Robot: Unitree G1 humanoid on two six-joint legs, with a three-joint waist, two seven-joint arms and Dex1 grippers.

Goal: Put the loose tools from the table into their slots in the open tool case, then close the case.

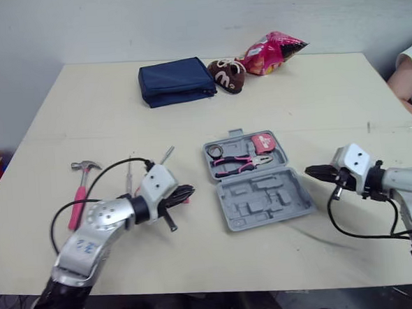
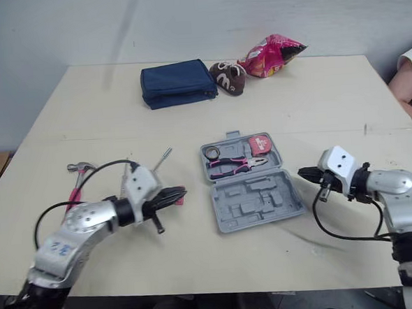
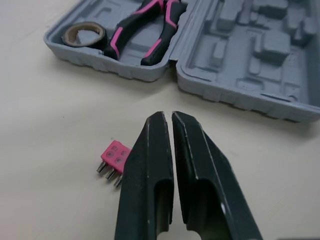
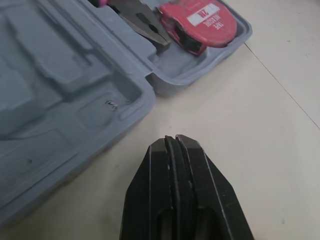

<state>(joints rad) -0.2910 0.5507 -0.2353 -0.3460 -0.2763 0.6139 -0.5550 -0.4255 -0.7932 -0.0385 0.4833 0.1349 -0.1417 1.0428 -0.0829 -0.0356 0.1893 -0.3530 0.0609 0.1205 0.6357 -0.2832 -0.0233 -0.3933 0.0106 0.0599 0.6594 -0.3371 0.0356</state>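
Tool case [image 1: 264, 196]: grey, open flat at the centre of the table [image 1: 293, 100]. The far half, at 12 o'clock, holds a tape roll [image 1: 215, 151], pink-handled pliers [image 1: 241, 163] and a red tape measure [image 1: 263, 142]. The near half, at 6 o'clock, shows moulded slots, all vacant.

Navy pouch [image 1: 176, 81], pink snack bag [image 1: 273, 52], brown plush toy [image 1: 227, 74]: ranged along the far edge, from 11 to 12 o'clock of the case. No part in the task.

Hammer [image 1: 82, 183]: pink handle, loose on the table at 9 o'clock of the case, well apart from it.

Left gripper [image 3: 167, 117]: at 9 o'clock, near the case. Fingers drawn together to a thin slit, grasping nothing.

Right gripper [image 4: 172, 140]: at 3 o'clock, near the case. Fingers pressed together, empty.

Two slim drivers [image 1: 128, 175] [image 1: 166, 155]: loose at about 10 o'clock, between hammer and case.

Bit holder [image 3: 114, 156]: small, pink, metal bits protruding, on the table just beside the left fingertips.

Step in hand, by judgement: closing in on the case from both sides with shut grippers, to push or steady it. Several pieces remain out and the lid is open, so the task is not far along. The next move calls for the left fingers to stay shut and move past the bit holder to the case's left edge, as the right gripper goes to its right edge.
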